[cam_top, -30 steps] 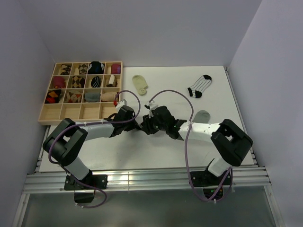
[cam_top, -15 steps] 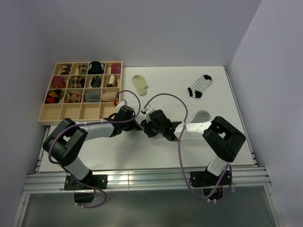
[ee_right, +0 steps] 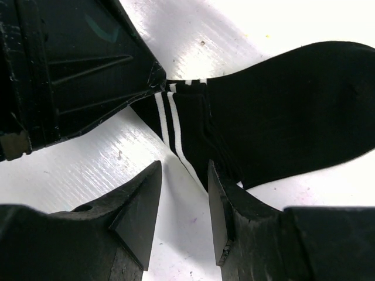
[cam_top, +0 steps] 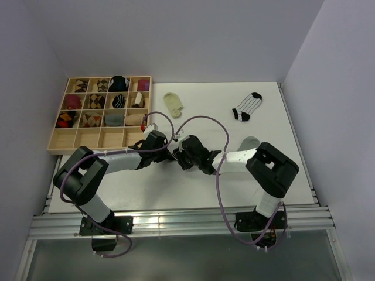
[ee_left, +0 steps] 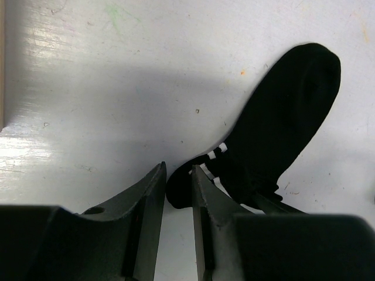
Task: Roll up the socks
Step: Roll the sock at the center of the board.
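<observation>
Black sock [ee_left: 281, 117] with white cuff stripes lying flat on the white desk [ee_left: 117, 70] near its middle, my left jaws pinched narrowly on its cuff edge, my right jaws slightly apart, gripping nothing, just beside the striped cuff

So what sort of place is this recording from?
Probably a robotics lab test cell: a white table boxed in by plain walls, two arms bolted to an aluminium rail, and a wooden tray of rolled socks.

The black sock [ee_right: 293, 111] is cut off by the right wrist view's right edge.
</observation>
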Robot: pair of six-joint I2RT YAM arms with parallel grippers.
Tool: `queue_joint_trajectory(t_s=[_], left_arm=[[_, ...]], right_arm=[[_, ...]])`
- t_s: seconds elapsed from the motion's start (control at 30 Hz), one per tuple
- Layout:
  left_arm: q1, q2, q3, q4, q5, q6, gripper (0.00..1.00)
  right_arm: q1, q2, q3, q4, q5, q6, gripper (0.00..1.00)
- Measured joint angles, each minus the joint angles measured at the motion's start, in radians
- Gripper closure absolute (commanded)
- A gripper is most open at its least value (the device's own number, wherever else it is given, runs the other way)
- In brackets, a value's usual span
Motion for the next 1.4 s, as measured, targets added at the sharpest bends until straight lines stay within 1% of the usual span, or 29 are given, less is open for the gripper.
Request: queue_joint_trajectory(t_s=[0.8, 1.2, 1.3, 1.4], left_arm=[[-0.001, 0.000, 0.005, -0.014, -0.001, 0.000, 0.69], [-0.002, 0.000, 0.005, -0.015, -0.004, 0.000, 0.68], [-0.002, -0.005, 0.005, -0.023, -0.006, 0.000, 0.68], [-0.002, -0.024, 0.002, -0.056, -0.016, 0.000, 0.67]], right_arm=[[0.024, -0.040, 0.001, -0.041, 0.056, -0.074, 0.52], [0.026, 0.047, 0.050, -0.021, 0.099, -0.075, 0.53], [0.026, 0.074, 0.079, -0.023, 0.125, -0.064, 0.58], [0.026, 0.088, 0.095, -0.031, 0.151, -0.045, 0.69]])
